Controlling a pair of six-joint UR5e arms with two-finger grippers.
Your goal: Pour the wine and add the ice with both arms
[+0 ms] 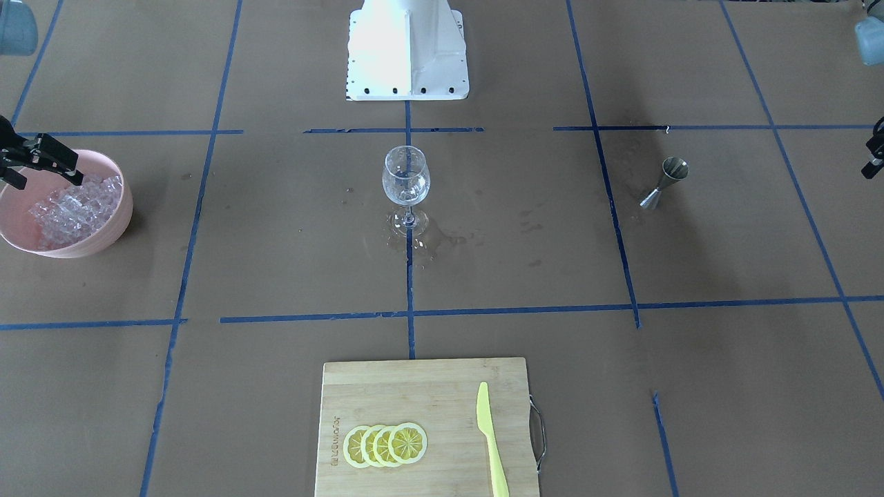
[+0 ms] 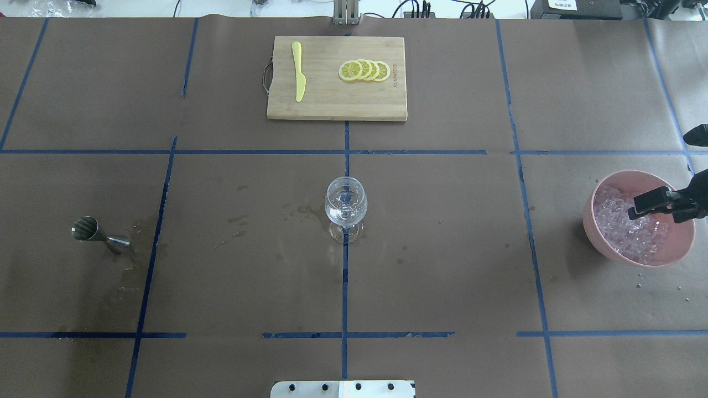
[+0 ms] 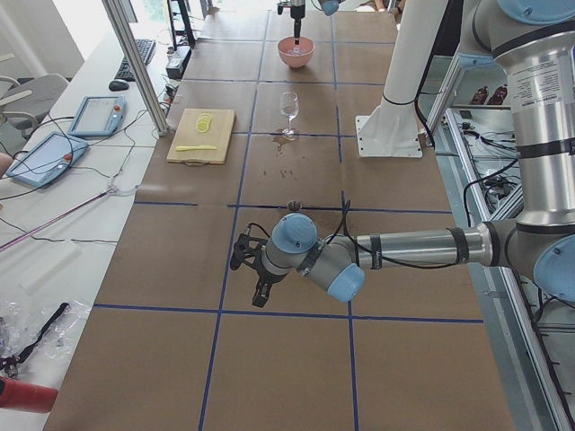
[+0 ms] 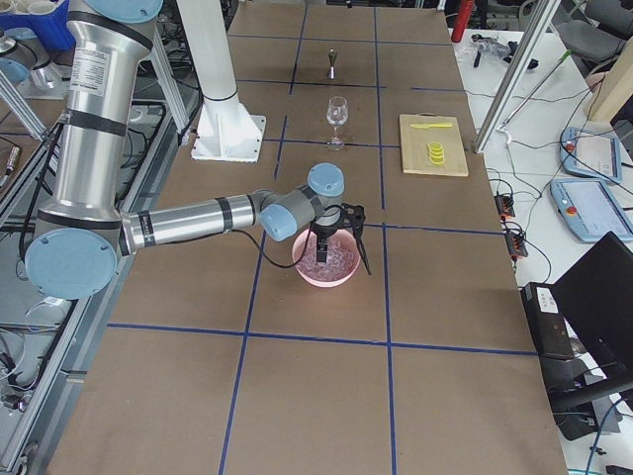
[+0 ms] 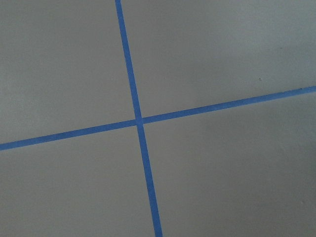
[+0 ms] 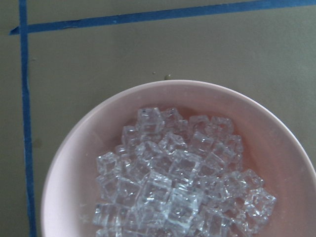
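A clear, empty-looking wine glass [image 1: 406, 176] [image 2: 345, 202] stands upright at the table's centre. The ice [image 2: 630, 232] [image 6: 173, 182] is heaped in a pink bowl [image 2: 608, 249] at the table's right end. My right gripper [image 2: 661, 172] [image 4: 341, 259] hangs open just above the bowl, its fingers spread over the ice, holding nothing. One of its fingers [image 1: 55, 160] shows in the front view. My left gripper [image 3: 249, 274] hovers well above bare paper at the table's left end. Only a sliver of it [image 1: 873, 148] shows in the front view, but it is open.
A steel jigger [image 2: 94, 232] [image 1: 666, 181] stands on the left side. A wooden cutting board [image 2: 332, 105] at the far edge carries lemon slices [image 2: 365, 70] and a yellow knife [image 2: 298, 72]. Wet patches [image 1: 428, 241] surround the glass's foot. The white base [image 1: 407, 48] sits at the near edge.
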